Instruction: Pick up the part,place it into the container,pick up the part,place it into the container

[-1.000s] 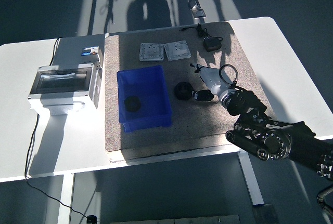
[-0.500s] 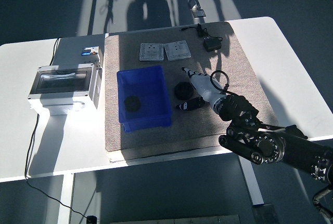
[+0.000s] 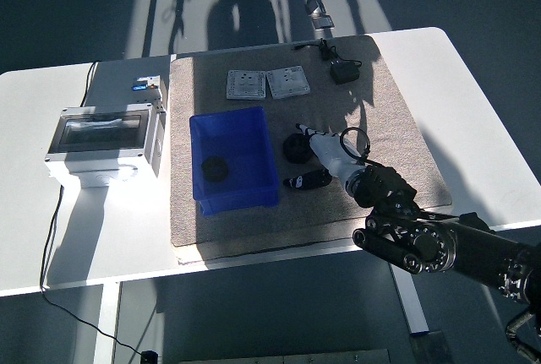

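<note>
Blue plastic rectangular container (image 3: 264, 140) stands on the left part of the grey-brown felt mat (image 3: 385, 127), long axis running from the near table edge to the far one; one small round black part (image 3: 215, 167) already lies on its floor. A second round black part (image 3: 296, 147) rests on the mat just right of the container, apart from its wall. Being round, this part shows no clear long axis or heading. The robot's right hand (image 3: 325, 157), white and black, reaches in from the lower right with its fingers (image 3: 308, 181) spread and holding nothing, their tips beside the part. The left hand is out of view. Judged risk: uneven finger closure could nudge the part sideways against the container wall or let it slip, because it is low and sits close to that wall.
</note>
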You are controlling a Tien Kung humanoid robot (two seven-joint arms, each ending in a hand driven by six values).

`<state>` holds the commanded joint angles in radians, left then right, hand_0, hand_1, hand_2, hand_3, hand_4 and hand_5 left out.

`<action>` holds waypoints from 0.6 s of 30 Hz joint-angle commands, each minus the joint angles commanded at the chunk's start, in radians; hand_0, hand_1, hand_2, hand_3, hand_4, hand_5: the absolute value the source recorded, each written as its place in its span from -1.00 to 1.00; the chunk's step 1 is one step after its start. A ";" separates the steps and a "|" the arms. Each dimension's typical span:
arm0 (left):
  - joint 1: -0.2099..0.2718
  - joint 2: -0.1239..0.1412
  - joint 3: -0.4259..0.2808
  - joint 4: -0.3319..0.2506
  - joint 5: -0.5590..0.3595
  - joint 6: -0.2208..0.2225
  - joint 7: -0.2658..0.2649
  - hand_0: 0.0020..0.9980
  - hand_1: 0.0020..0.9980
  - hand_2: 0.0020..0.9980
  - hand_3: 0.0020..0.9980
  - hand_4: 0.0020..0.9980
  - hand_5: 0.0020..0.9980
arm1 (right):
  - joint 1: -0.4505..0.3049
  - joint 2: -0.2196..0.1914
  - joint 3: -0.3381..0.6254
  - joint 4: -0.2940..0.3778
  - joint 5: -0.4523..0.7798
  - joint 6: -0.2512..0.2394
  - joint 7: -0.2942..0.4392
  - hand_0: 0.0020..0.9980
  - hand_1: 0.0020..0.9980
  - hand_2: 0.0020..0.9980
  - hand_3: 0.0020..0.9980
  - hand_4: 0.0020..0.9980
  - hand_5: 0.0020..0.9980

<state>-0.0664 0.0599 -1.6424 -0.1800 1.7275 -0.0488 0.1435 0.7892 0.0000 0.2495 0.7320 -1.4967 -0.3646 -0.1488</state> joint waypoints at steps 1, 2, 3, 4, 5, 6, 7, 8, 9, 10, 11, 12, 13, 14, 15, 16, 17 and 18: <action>0.000 0.000 0.000 0.000 0.001 0.000 0.000 0.40 0.42 0.46 0.29 1.00 1.00 | -0.001 0.000 -0.003 0.000 0.005 -0.001 0.005 0.67 0.35 0.44 0.61 0.42 -0.74; 0.000 0.000 0.000 0.000 0.001 0.000 0.000 0.40 0.42 0.46 0.29 1.00 1.00 | -0.002 0.000 -0.006 0.001 0.010 -0.004 0.010 0.67 0.35 0.44 0.61 0.42 -0.74; 0.000 -0.001 0.000 0.000 0.001 0.000 0.000 0.40 0.42 0.46 0.29 1.00 1.00 | -0.004 0.000 -0.008 0.002 0.016 -0.008 0.017 0.55 0.14 0.30 0.35 0.16 -0.89; 0.000 -0.001 -0.001 0.000 0.002 0.000 0.000 0.40 0.42 0.46 0.29 1.00 1.00 | -0.005 0.000 -0.011 0.003 0.020 -0.012 0.024 0.55 0.14 0.30 0.35 0.16 -0.89; 0.000 -0.001 -0.001 0.000 0.002 0.000 0.000 0.40 0.42 0.46 0.29 1.00 1.00 | -0.005 0.000 -0.013 0.004 0.024 -0.017 0.030 0.55 0.14 0.30 0.35 0.16 -0.89; 0.000 -0.001 -0.001 0.000 0.002 0.000 0.000 0.40 0.42 0.46 0.29 1.00 1.00 | -0.006 0.000 -0.014 0.005 0.027 -0.022 0.035 0.55 0.14 0.30 0.35 0.16 -0.89; 0.001 -0.002 -0.001 0.000 0.002 0.000 0.000 0.40 0.42 0.46 0.29 1.00 1.00 | -0.006 0.000 -0.015 0.006 0.029 -0.027 0.039 0.55 0.14 0.30 0.35 0.16 -0.89; 0.001 -0.002 -0.001 0.000 0.002 -0.001 0.000 0.40 0.42 0.46 0.29 1.00 1.00 | -0.007 0.000 -0.016 0.006 0.030 -0.031 0.042 0.55 0.14 0.30 0.35 0.16 -0.89; 0.001 -0.002 -0.001 0.000 0.002 -0.001 0.000 0.40 0.42 0.46 0.29 1.00 1.00 | -0.007 0.000 -0.016 0.007 0.031 -0.036 0.045 0.52 0.11 0.23 0.32 0.03 -0.97; 0.001 -0.002 -0.001 0.000 0.002 -0.001 0.000 0.40 0.42 0.46 0.29 1.00 1.00 | -0.008 0.000 -0.016 0.007 0.031 -0.043 0.048 0.52 0.11 0.23 0.32 0.03 -0.97; 0.001 -0.002 -0.001 0.000 0.002 -0.001 0.000 0.40 0.42 0.46 0.29 1.00 1.00 | -0.008 0.000 -0.016 0.007 0.031 -0.049 0.050 0.52 0.11 0.23 0.32 0.03 -0.97; 0.001 -0.002 -0.001 0.000 0.002 -0.001 0.000 0.40 0.42 0.46 0.29 1.00 1.00 | -0.009 0.000 -0.016 0.008 0.030 -0.054 0.051 0.52 0.11 0.23 0.32 0.03 -0.97; 0.001 -0.002 -0.001 0.000 0.001 -0.001 0.001 0.40 0.42 0.46 0.29 1.00 1.00 | -0.010 0.000 -0.015 0.008 0.029 -0.061 0.053 0.52 0.11 0.23 0.32 0.03 -0.97; 0.002 -0.003 -0.001 0.000 0.001 -0.001 0.001 0.40 0.42 0.46 0.29 1.00 1.00 | -0.011 0.000 -0.014 0.008 0.027 -0.069 0.054 0.52 0.11 0.23 0.32 0.03 -0.97; 0.002 -0.003 -0.001 0.000 0.001 -0.001 0.001 0.40 0.42 0.46 0.29 1.00 1.00 | -0.011 0.000 -0.013 0.008 0.026 -0.075 0.055 0.47 0.06 0.13 0.29 -0.02 -0.99; 0.002 -0.003 -0.001 0.000 0.001 -0.001 0.001 0.40 0.42 0.46 0.29 1.00 1.00 | -0.012 0.000 -0.012 0.008 0.024 -0.080 0.056 0.47 0.06 0.13 0.29 -0.02 -0.99; 0.002 -0.002 -0.001 0.000 0.001 -0.001 0.001 0.40 0.42 0.46 0.29 1.00 1.00 | -0.012 0.000 -0.009 0.008 0.020 -0.087 0.056 0.47 0.06 0.13 0.29 -0.02 -0.99; 0.002 -0.002 -0.001 0.000 0.001 -0.001 0.001 0.40 0.42 0.46 0.29 1.00 1.00 | -0.012 0.000 -0.006 0.007 0.016 -0.094 0.056 0.47 0.06 0.13 0.29 -0.02 -0.99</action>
<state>-0.0641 0.0574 -1.6432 -0.1800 1.7289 -0.0499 0.1444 0.7768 0.0000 0.2431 0.7393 -1.4807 -0.4581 -0.0924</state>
